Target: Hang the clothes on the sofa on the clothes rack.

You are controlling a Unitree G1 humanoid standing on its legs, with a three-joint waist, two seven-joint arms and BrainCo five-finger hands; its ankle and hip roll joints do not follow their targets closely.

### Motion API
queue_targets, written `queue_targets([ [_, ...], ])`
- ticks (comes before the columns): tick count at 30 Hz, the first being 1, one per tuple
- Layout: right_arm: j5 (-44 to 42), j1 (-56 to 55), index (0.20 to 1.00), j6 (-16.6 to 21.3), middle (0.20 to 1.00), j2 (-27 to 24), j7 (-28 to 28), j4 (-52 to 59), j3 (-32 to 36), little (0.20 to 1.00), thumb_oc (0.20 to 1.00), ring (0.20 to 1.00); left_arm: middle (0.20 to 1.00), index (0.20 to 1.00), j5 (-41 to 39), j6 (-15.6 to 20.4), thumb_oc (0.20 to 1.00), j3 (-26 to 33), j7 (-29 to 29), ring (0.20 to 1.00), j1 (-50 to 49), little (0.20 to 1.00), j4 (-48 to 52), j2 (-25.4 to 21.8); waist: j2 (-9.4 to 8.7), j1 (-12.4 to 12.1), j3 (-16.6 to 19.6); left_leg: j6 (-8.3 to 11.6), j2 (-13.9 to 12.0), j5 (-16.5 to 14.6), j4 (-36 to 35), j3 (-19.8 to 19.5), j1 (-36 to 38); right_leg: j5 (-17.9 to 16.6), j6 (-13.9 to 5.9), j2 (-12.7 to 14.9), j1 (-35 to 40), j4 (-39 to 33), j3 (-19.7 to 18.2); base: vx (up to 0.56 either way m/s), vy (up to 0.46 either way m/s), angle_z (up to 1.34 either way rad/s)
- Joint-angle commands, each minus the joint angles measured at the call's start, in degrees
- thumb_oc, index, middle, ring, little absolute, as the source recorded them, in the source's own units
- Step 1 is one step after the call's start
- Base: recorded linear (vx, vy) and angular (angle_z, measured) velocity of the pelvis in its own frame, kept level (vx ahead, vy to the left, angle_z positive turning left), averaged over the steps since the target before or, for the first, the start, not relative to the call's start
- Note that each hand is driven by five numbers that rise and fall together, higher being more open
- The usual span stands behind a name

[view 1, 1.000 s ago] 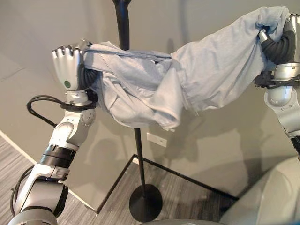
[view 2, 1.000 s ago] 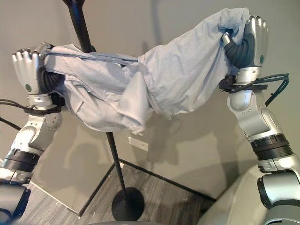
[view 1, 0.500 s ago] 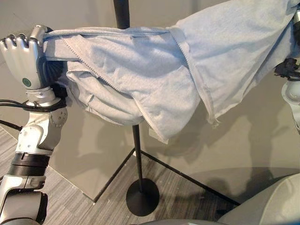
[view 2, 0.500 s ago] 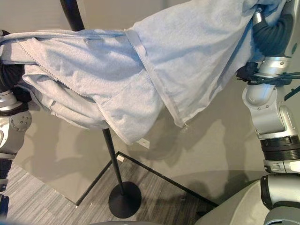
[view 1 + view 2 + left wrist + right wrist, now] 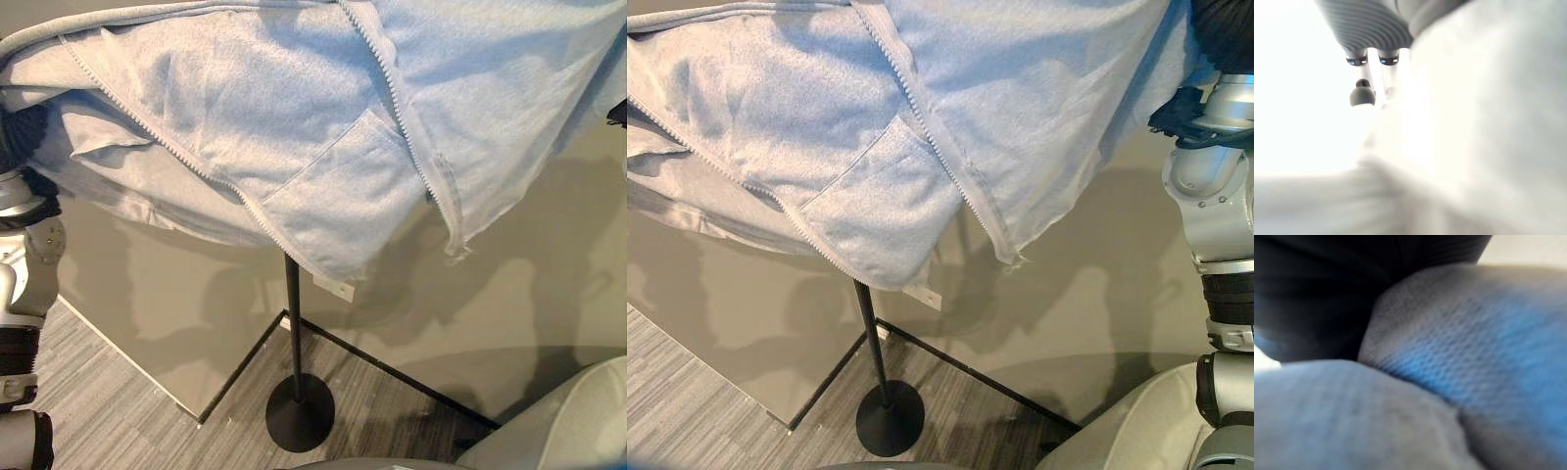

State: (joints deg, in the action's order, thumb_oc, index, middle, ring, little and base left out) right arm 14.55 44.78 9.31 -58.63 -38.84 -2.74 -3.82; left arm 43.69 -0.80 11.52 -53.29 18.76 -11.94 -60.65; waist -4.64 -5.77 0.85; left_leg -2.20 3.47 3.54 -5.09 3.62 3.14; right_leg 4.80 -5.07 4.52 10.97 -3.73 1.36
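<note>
Jacket (image 5: 294,127) now higher, over rack pole (image 5: 293,323)

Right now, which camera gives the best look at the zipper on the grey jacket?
The left eye view: the grey jacket hangs spread across it, and both rows of the zipper run clearly down the open front. The right eye view shows much the same. In both wrist views the cloth is close and blurred, with no zipper to make out.
</note>
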Motion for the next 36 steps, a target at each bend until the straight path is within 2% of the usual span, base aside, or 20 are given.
queue_targets([
  [1, -3.04, 3.88, 0.2, -1.49, 0.2, -1.4, 0.31, -3.03, 1.03, 0.2, 0.2, 0.2, 0.2, 0.2, -2.31, -5.04, 0.2, 4.2, 3.74, 0.2, -5.03, 0.2, -7.11, -3.61, -1.58, -1.3, 5.09, 1.48, 1.01, -2.08, 0.09, -0.21, -2.05, -4.43, -3.12, 1.13, 2.35, 4.16, 4.28, -0.02, 0.004, 0.03],
  [3, -2.98, 3.34, 0.2, -1.56, 0.2, -0.41, 1.68, -2.49, 0.15, 0.2, 0.2, 0.2, 0.2, 0.2, -2.35, -5.01, 0.2, 2.98, 5.05, 0.2, -5.54, 0.2, -9.0, -3.02, -1.43, -1.17, 4.98, 1.45, 1.01, -2.07, 0.09, -0.16, -2.08, -4.35, -3.08, 1.16, 2.37, 4.15, 4.36, -0.02, 0.006, 0.04],
  [5, -3.5, 0.76, 0.2, -1.22, 0.2, 2.55, 5.22, -2.03, -1.99, 0.2, 0.2, 0.2, 0.2, 0.2, -2.67, -3.14, 0.2, -1.89, 8.18, 0.2, -5.88, 0.2, -12.41, -0.4, -1.2, -0.82, 4.38, 1.38, 0.95, -1.95, 0.09, -0.1, -2.05, -4.22, -2.88, 1.12, 2.35, 4.23, 4.47, 0.0, 0.0, 0.0],
  [12, -5.96, -3.88, 0.2, -0.36, 0.2, 6.83, 8.91, -4.7, -5.3, 0.2, 0.2, 0.2, 0.2, 0.2, -3.15, -0.38, 0.2, -9.02, 11.39, 0.2, -7.03, 0.2, -12.07, 5.02, -1.45, -0.97, 3.12, 1.43, 0.52, -1.66, 0.09, -0.06, -2.46, -4.27, -2.69, 1.02, 1.72, 4.43, 4.56, -0.01, 0.007, 0.01],
  [16, -6.7, -18.37, 0.2, 1.01, 0.2, 15.0, 13.72, 2.06, -2.4, 0.2, 0.2, 0.2, 0.2, 0.2, -6.45, 3.47, 0.2, -13.91, 13.88, 0.2, -12.18, 0.2, -10.39, 18.69, -1.97, 0.03, 1.69, 0.91, 0.31, -1.73, 0.09, 0.06, -2.98, -4.29, -2.36, 1.01, 0.75, 5.33, 4.32, -0.01, 0.003, -0.03],
  [19, -6.87, -25.14, 0.2, 1.86, 0.2, 20.84, 14.65, 3.89, -1.85, 0.2, 0.2, 0.2, 0.2, 0.2, -8.25, 4.81, 0.2, -16.64, 14.46, 0.2, -14.75, 0.2, -11.29, 25.07, -1.98, 0.36, 1.45, 0.63, 0.22, -1.77, 0.09, 0.28, -2.86, -4.18, -2.15, 1.07, 0.57, 5.6, 4.12, 0.01, -0.005, -0.02],
  [20, -6.8, -28.72, 0.2, 2.29, 0.2, 24.28, 15.27, 4.53, -2.78, 0.2, 0.2, 0.2, 0.2, 0.2, -10.36, 5.49, 0.2, -19.23, 14.93, 0.2, -15.04, 0.2, -14.04, 28.87, -1.88, 0.71, 1.38, 0.52, 0.13, -1.78, 0.09, 0.51, -2.68, -3.99, -2.03, 1.04, 0.56, 5.52, 4.01, 0.0, 0.0, 0.0],
  [22, -7.85, -32.18, 0.2, 2.72, 0.2, 28.28, 15.6, 4.19, -4.29, 0.2, 0.2, 0.2, 0.2, 0.2, -13.26, 6.34, 0.2, -21.75, 15.05, 0.2, -14.68, 0.2, -16.1, 32.17, -1.79, 1.21, 1.23, 0.47, 0.04, -1.73, 0.09, 0.7, -2.59, -3.91, -1.9, 0.98, 0.47, 5.53, 3.87, 0.0, 0.0, 0.0],
  [26, -13.67, -35.57, 0.2, 3.93, 0.2, 35.91, 14.89, 0.59, -10.08, 0.2, 0.2, 0.2, 0.2, 0.2, -24.89, 9.65, 0.2, -27.43, 16.34, 0.2, -13.04, 0.2, -19.16, 40.24, -1.36, 2.35, 0.68, 0.46, -0.32, -1.39, 0.09, 1.05, -2.57, -3.88, -1.62, 0.85, -0.04, 5.68, 3.54, 0.0, 0.0, 0.0],
  [29, -16.54, -36.44, 0.2, 4.58, 0.2, 38.06, 15.38, 0.38, -12.93, 0.2, 0.2, 0.2, 0.2, 0.2, -29.11, 10.79, 0.2, -30.16, 17.34, 0.2, -12.53, 0.2, -19.88, 42.61, -1.18, 2.7, 0.46, 0.49, -0.46, -1.23, 0.09, 1.09, -2.63, -3.91, -1.55, 0.73, -0.36, 5.84, 3.49, -0.01, -0.018, -0.02],
  [33, -22.0, -37.13, 0.2, 5.2, 0.2, 41.88, 18.56, -0.49, -22.03, 0.2, 0.2, 0.2, 0.2, 0.2, -35.68, 12.41, 0.2, -35.95, 20.18, 0.2, -11.67, 0.2, -20.76, 46.04, -0.82, 3.14, -0.21, 0.7, -0.81, -0.79, 0.09, 1.23, -2.8, -3.79, -1.14, 0.43, -0.83, 5.96, 3.23, -0.02, -0.031, -0.02],
  [36, -23.43, -37.1, 0.2, 5.02, 0.2, 42.25, 20.17, -0.76, -25.39, 0.2, 0.2, 0.2, 0.2, 0.2, -38.61, 13.13, 0.2, -36.87, 20.93, 0.2, -11.66, 0.2, -21.03, 47.19, -0.68, 3.17, -0.42, 0.81, -0.98, -0.62, 0.09, 1.26, -2.84, -3.94, -1.06, 0.31, -0.95, 5.95, 3.12, -0.01, -0.034, -0.05],
])
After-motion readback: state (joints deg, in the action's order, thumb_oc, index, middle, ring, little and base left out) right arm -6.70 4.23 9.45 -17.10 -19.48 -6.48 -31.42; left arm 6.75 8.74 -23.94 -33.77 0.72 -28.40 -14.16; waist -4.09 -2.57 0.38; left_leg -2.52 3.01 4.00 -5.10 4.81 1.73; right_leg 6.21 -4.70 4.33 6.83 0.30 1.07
